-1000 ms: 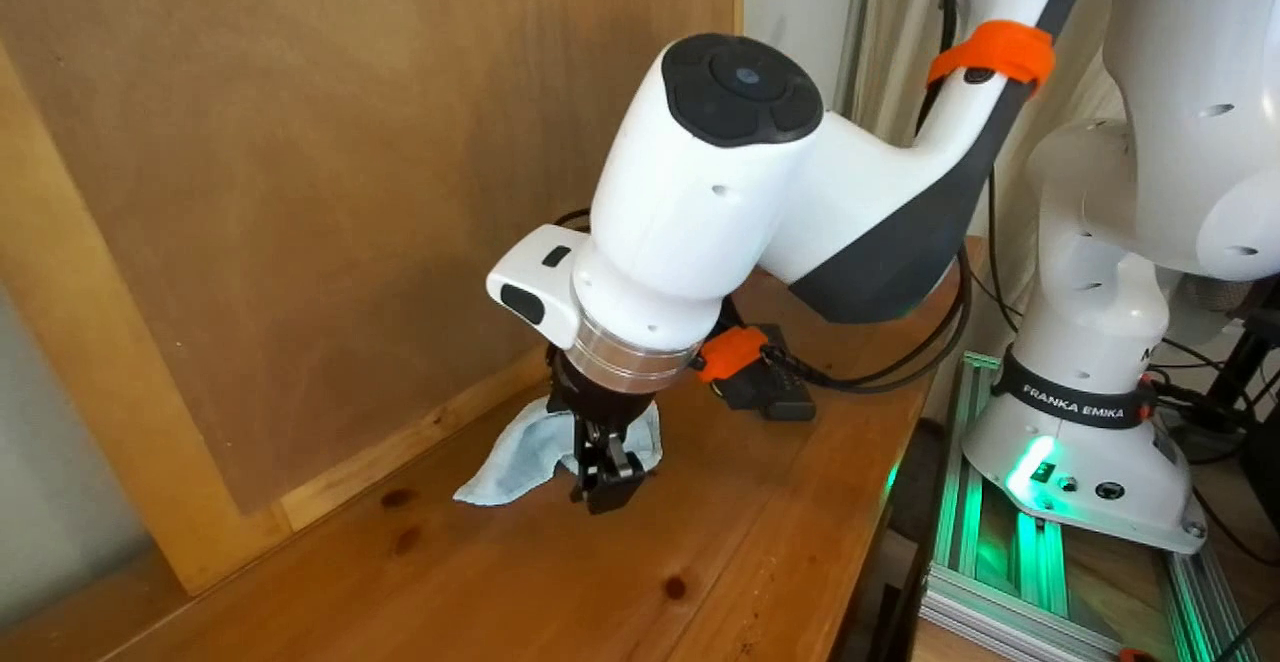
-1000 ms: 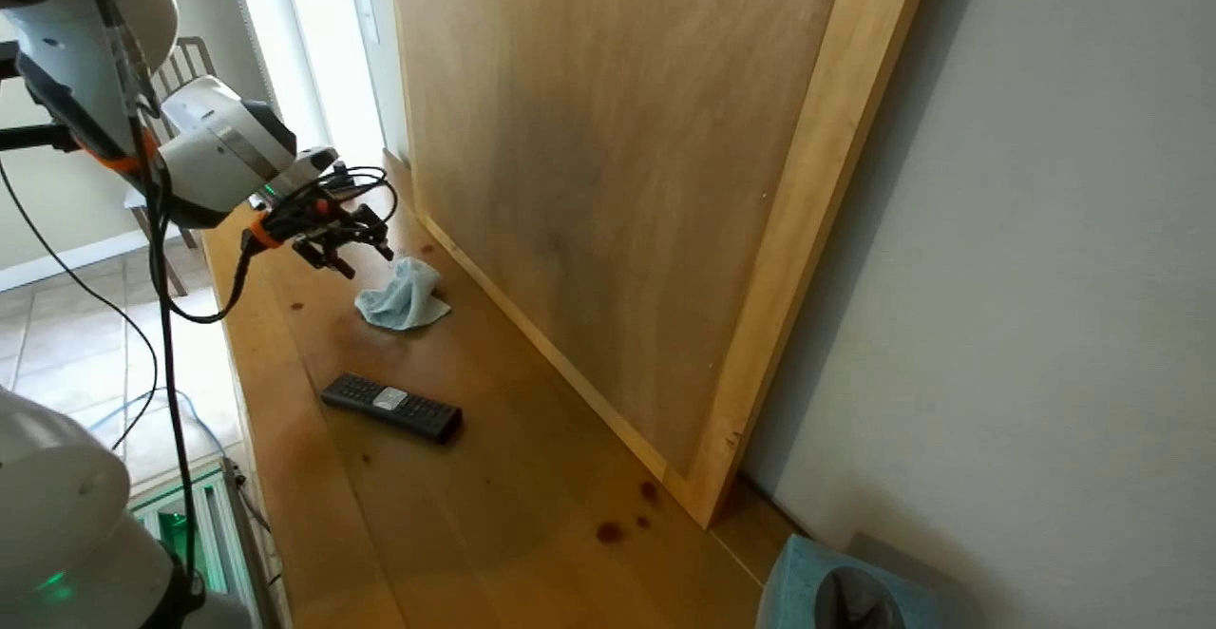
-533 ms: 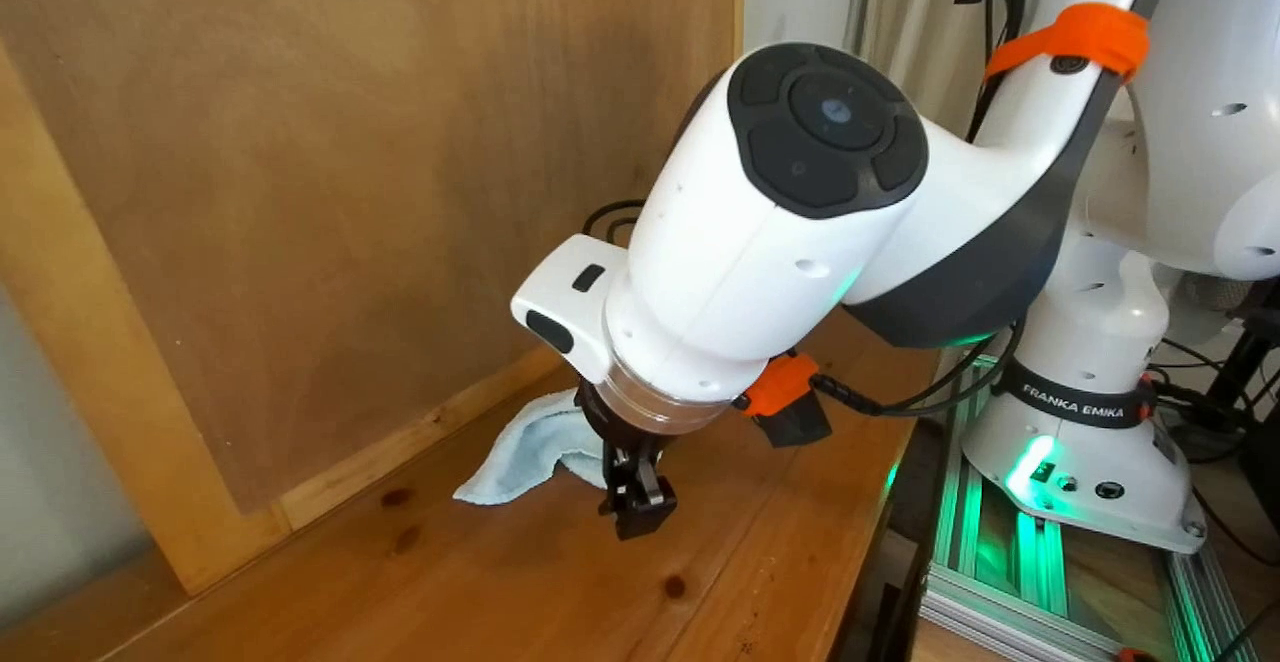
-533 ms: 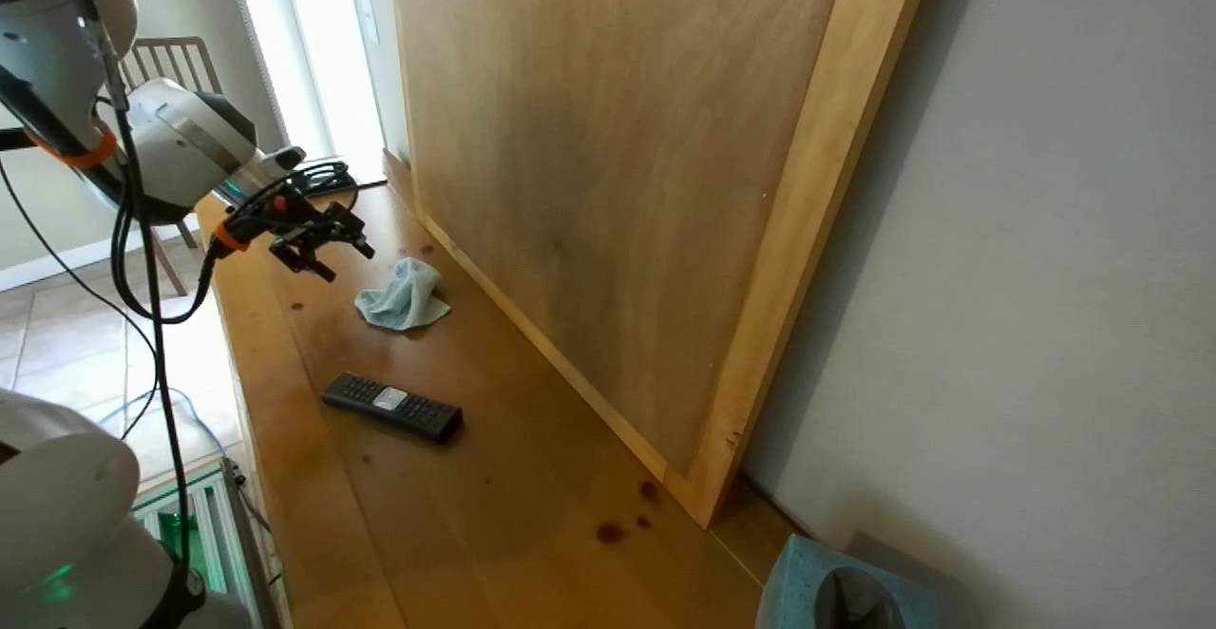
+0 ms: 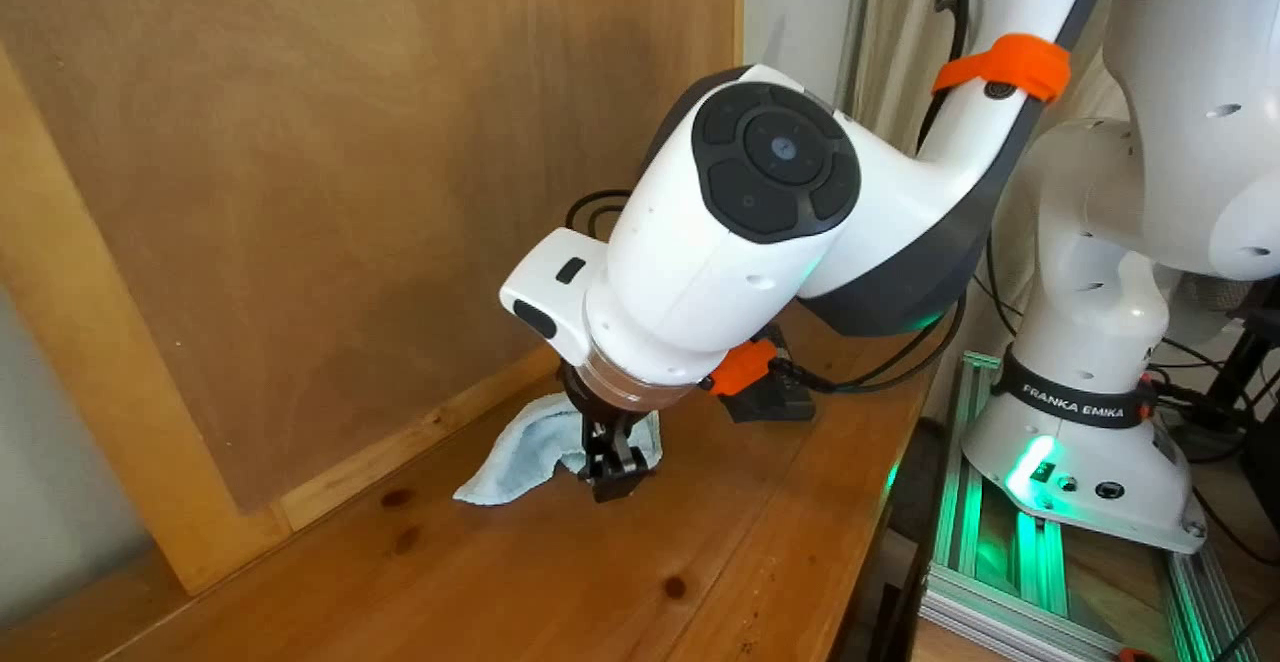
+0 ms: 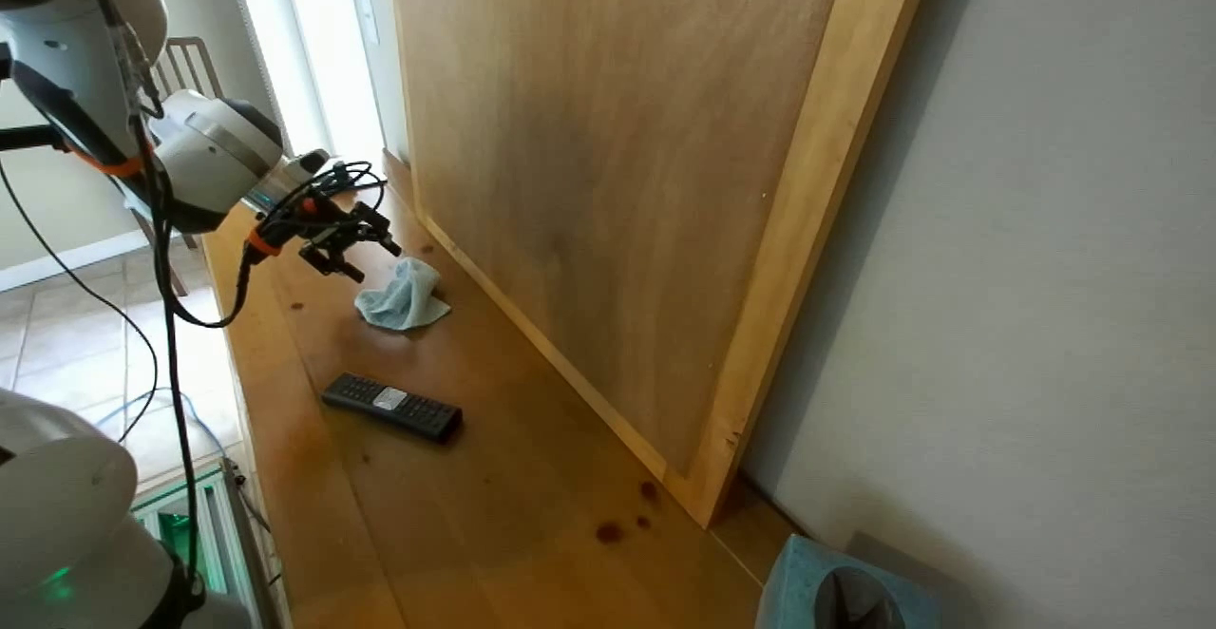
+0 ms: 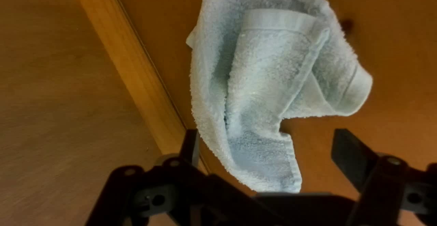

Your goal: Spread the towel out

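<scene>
A wooden table (image 5: 500, 582) extends before me along an upright panel (image 5: 350, 192). The towel (image 7: 269, 72) lies on the table near the panel's foot, folded over itself. In the wrist view, its long axis runs far to near, the narrow end pointing near and a rounded flap right. In an exterior view, a tapered corner points left and near. The gripper (image 6: 377, 263) hangs above the table, its fingers (image 7: 350, 157) wide apart.
</scene>
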Controlling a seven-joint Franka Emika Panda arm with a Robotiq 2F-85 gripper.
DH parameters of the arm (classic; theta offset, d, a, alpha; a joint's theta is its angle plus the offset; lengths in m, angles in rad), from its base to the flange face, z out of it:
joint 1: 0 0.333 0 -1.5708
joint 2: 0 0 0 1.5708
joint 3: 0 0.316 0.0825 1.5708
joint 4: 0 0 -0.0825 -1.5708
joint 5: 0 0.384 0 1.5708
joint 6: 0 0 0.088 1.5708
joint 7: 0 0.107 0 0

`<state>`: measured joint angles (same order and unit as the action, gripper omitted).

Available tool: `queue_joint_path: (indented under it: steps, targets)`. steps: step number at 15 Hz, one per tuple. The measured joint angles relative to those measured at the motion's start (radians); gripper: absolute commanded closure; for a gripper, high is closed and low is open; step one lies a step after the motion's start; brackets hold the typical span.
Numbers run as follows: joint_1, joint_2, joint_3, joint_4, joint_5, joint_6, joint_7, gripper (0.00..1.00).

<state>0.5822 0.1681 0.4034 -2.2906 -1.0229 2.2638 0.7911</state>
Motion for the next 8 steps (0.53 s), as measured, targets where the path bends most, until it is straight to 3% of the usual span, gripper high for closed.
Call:
queue_joint_path:
  steps: [8]
  targets:
    - [-0.001, 0.017, 0.003, 0.001, -0.001, -0.044, 0.007, 0.00]
